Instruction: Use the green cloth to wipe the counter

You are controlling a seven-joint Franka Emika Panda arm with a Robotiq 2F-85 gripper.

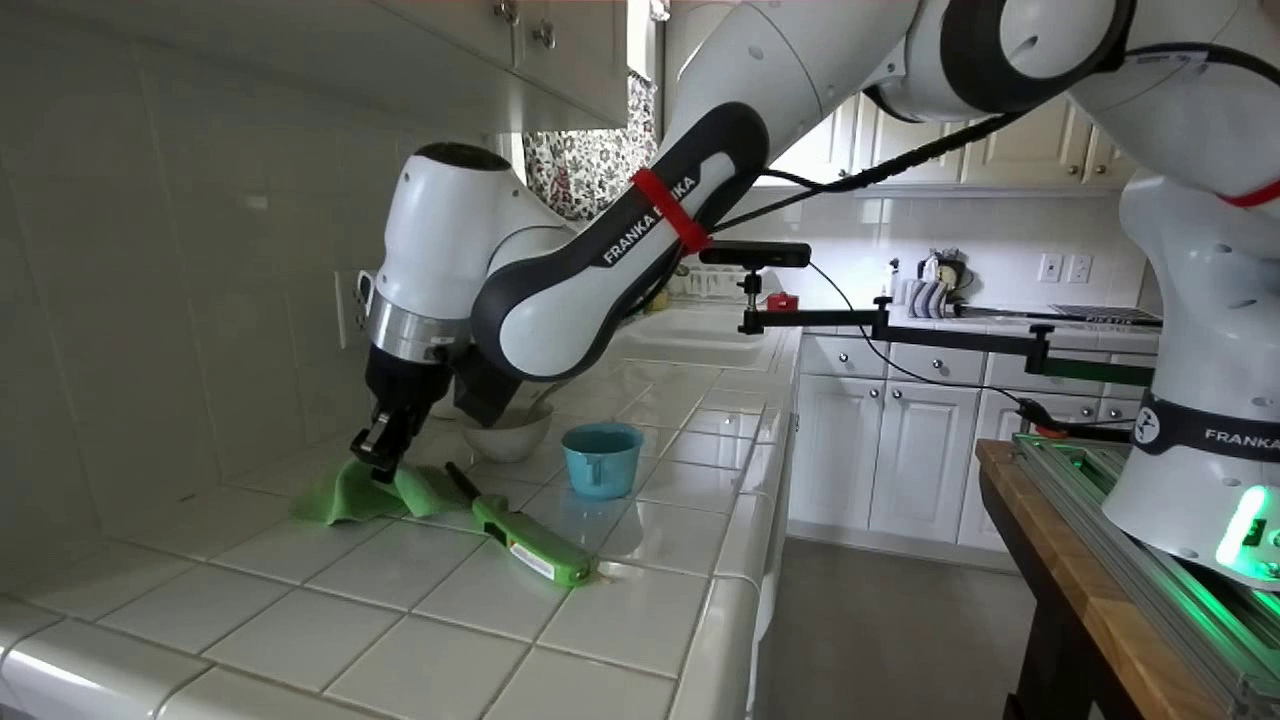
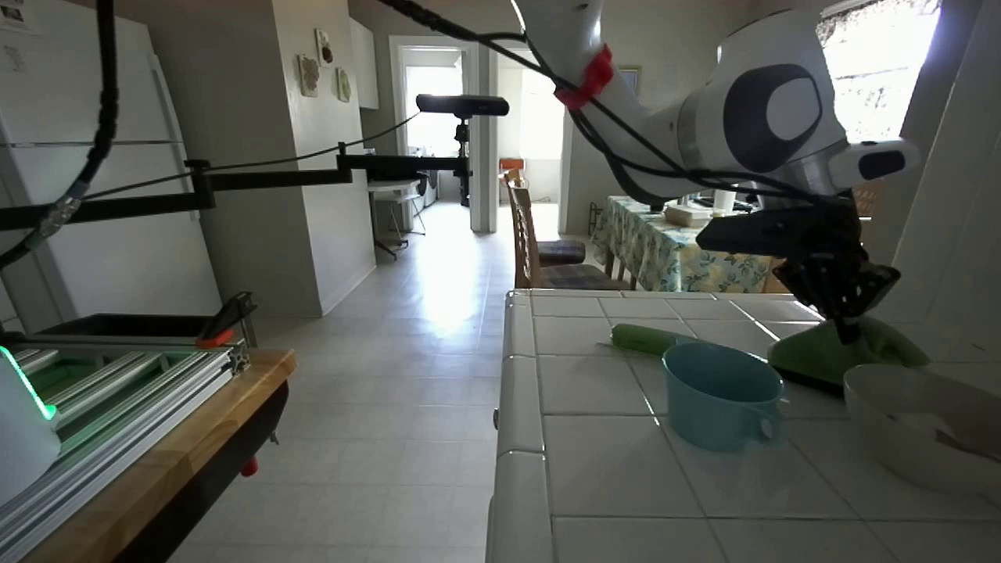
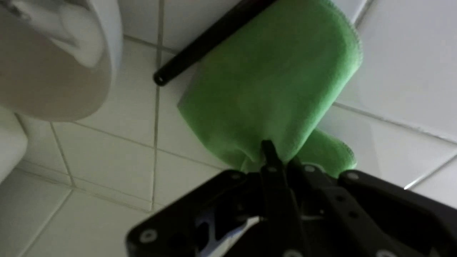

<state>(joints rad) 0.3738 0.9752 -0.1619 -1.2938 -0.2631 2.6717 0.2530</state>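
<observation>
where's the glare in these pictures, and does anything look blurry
In an exterior view, the window is washed out and the floor shines; in an exterior view, light streaks the counter edge; in the wrist view, the gripper looks dark and slightly soft.

Green cloth, soft-looking w/ stitched edge, pinched & bunched btwn tips of gripper; bigger part spreads out past them, small flap just beside. Counter: glossy white sq. tiles, grey grout, right under gripper.
</observation>
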